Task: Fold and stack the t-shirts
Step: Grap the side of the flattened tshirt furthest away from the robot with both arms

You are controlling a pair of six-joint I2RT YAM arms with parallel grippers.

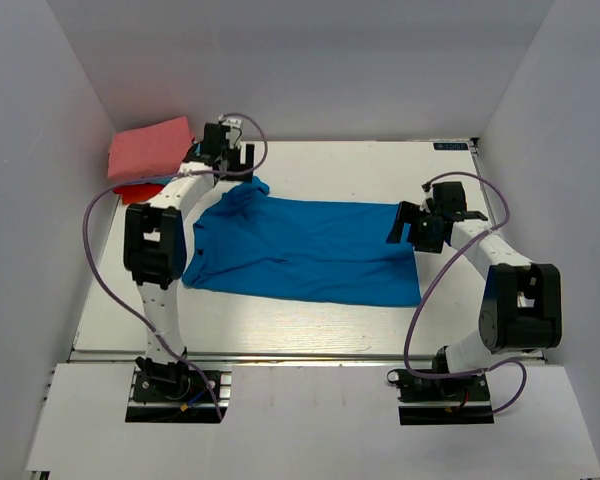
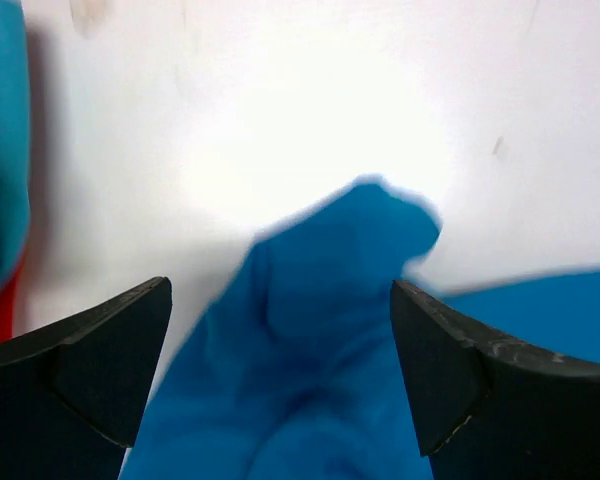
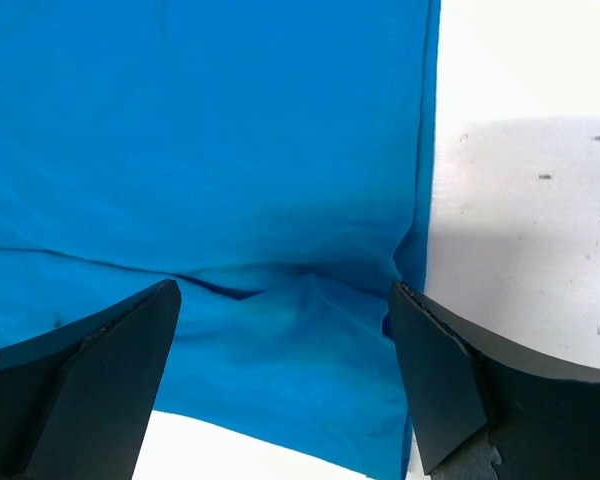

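The royal-blue t-shirt (image 1: 310, 250) lies spread across the middle of the table, folded lengthwise, with a bunched corner at its far left end. My left gripper (image 1: 230, 160) is open just above that bunched corner (image 2: 320, 300), the cloth between its fingers (image 2: 90, 360). My right gripper (image 1: 412, 228) is open over the shirt's right side (image 3: 310, 330), the cloth's edge by its right finger (image 3: 460, 380). A folded salmon-pink shirt (image 1: 148, 148) lies on a red one (image 1: 138, 190) at the far left. The teal shirt shows at the left edge of the left wrist view (image 2: 0, 150).
White walls enclose the table on the left, back and right. The pile stands against the left wall beside my left arm (image 1: 155, 245). A metal rail (image 1: 310, 355) runs along the table's near edge.
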